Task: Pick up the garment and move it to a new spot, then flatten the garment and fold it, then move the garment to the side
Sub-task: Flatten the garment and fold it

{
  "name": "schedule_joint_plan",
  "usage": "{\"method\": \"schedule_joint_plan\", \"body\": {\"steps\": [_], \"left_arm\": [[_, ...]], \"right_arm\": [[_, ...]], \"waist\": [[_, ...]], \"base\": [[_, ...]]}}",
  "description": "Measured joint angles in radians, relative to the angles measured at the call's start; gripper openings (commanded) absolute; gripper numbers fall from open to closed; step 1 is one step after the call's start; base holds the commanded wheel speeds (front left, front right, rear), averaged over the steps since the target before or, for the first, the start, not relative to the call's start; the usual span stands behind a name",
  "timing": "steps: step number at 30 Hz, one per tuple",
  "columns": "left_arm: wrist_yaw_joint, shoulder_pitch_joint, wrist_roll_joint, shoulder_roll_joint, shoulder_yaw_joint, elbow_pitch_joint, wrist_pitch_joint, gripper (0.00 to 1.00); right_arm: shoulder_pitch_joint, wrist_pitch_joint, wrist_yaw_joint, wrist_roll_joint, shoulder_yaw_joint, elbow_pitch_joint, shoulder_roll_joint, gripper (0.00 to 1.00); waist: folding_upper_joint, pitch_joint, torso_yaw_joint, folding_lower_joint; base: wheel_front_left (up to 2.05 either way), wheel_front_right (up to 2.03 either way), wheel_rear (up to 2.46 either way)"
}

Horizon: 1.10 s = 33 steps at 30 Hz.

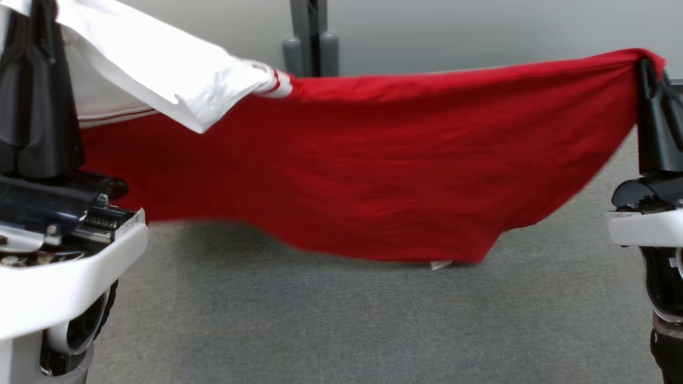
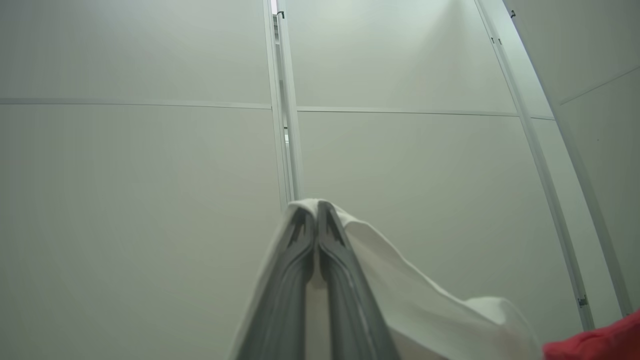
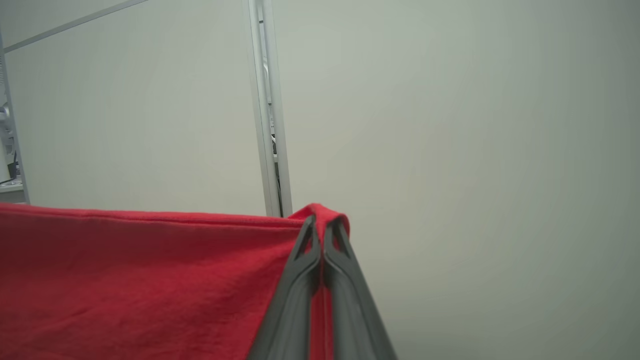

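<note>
Grey surface (image 1: 320,330) below | garment (image 1: 347,176) stretched aloft — left gripper (image 2: 316,207) clamped on its white sleeve (image 1: 160,69) | right gripper (image 3: 321,225) clamped on red corner

The left claw (image 2: 316,210) has two long, dark grey, tapering fingers (image 2: 345,300) with triangular cut-outs near the tips. At nine o'clock in the head view, its glossy black housing (image 1: 48,200) bears a silver screw (image 1: 52,230) and a printed white label (image 1: 130,224) above a rounded white plastic shell (image 1: 64,288). The right claw (image 3: 322,225) looks the same.
</note>
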Motion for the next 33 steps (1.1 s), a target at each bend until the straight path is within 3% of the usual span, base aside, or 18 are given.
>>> {"method": "schedule_joint_plan", "body": {"steps": [9,12,16,27,33], "left_arm": [[0.004,-0.019,0.007,0.014,-0.025,-0.054,0.071,0.0],[-0.001,-0.045,-0.001,0.013,-0.04,-0.026,0.087,0.0],[-0.041,-0.132,-0.036,0.01,-0.055,0.072,0.095,0.0],[-0.2,-0.625,-0.128,-0.094,-0.128,0.747,0.043,0.0],[-0.244,-0.898,-0.106,-0.107,-0.173,1.103,0.003,0.0]], "right_arm": [[0.038,0.053,0.0,0.027,-0.011,-0.069,0.011,0.0],[0.01,0.061,0.0,0.044,0.017,-0.048,0.009,0.0],[-0.083,0.079,0.0,0.075,0.047,0.048,-0.024,0.0],[-0.565,0.02,0.0,0.103,0.184,0.555,-0.131,0.0],[-0.849,-0.1,0.0,0.118,0.207,0.831,-0.105,0.0]], "waist": [[0.0,-0.003,-0.051,0.0],[0.0,0.008,-0.055,0.0],[0.0,0.027,-0.045,0.0],[0.0,0.09,0.021,0.0],[0.0,0.123,0.039,0.0]], "base": [[0.0,0.0,0.0],[0.0,0.0,0.0],[0.0,0.0,0.0],[0.0,0.0,0.0],[0.0,0.0,0.0]]}}
